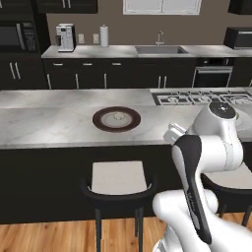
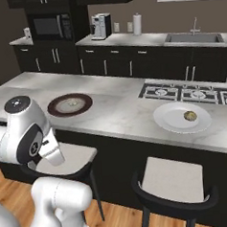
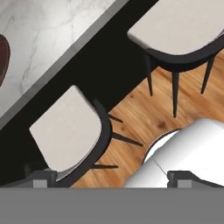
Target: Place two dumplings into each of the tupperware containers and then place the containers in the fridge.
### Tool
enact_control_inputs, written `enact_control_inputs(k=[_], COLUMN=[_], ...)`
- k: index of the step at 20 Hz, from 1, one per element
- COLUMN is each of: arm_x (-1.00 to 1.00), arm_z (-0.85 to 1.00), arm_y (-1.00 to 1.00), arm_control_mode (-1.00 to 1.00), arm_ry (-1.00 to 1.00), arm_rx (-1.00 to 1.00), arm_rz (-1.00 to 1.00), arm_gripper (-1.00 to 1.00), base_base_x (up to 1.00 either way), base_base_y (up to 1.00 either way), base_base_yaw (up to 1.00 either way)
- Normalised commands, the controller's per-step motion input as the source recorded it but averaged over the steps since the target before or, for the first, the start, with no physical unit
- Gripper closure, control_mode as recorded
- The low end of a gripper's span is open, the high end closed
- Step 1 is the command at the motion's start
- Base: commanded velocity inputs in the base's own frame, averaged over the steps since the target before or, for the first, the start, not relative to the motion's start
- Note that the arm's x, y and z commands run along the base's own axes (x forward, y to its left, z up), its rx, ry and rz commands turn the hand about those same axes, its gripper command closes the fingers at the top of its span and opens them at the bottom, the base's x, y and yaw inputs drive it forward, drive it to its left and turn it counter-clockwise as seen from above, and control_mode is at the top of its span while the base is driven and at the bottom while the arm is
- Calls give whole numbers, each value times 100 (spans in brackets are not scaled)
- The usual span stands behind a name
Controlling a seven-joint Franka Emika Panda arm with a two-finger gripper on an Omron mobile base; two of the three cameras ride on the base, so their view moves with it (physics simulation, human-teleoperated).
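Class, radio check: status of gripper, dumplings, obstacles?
Gripper open, empty, above stools. One dumpling on white plate, another on brown-rimmed plate. Stool beneath hand.

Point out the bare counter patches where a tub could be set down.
Bare marble lies between the dark-rimmed plate and the white plate, in front of the cooktop. More lies left of the dark-rimmed plate. The right end is crowded by white plate and cooktop.

Pretty dark kitchen: near-black cabinets (image 1: 88, 74) under pale marble counters, brown wall (image 1: 197, 29) with a bright window (image 1: 161, 6) above the sink (image 1: 161, 49). The island (image 1: 49, 123) has two cushioned black stools (image 2: 175, 185) tucked against it on a warm wood floor (image 3: 144, 113). Microwave (image 2: 51, 26) and coffee machine (image 2: 99, 26) sit at the back.
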Motion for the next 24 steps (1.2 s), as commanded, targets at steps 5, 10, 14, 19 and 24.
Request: enact_control_inputs(k=[5, 10, 14, 19, 24], arm_x=[42, 61, 66, 55, 45], arm_z=[0, 17, 5, 5, 0], arm_y=[0, 3, 18, 18, 31], arm_control_mode=[-100, -100, -100, -100, -100], arm_ry=[2, 0, 0, 2, 1], arm_rx=[0, 0, -10, -15, -22], arm_rz=[25, 29, 28, 33, 25], arm_gripper=[-100, -100, -100, -100, -100], base_base_x=[0, 0, 0, 0, 0], base_base_y=[0, 0, 0, 0, 0], base_base_yaw=[0, 0, 0, 0, 0])
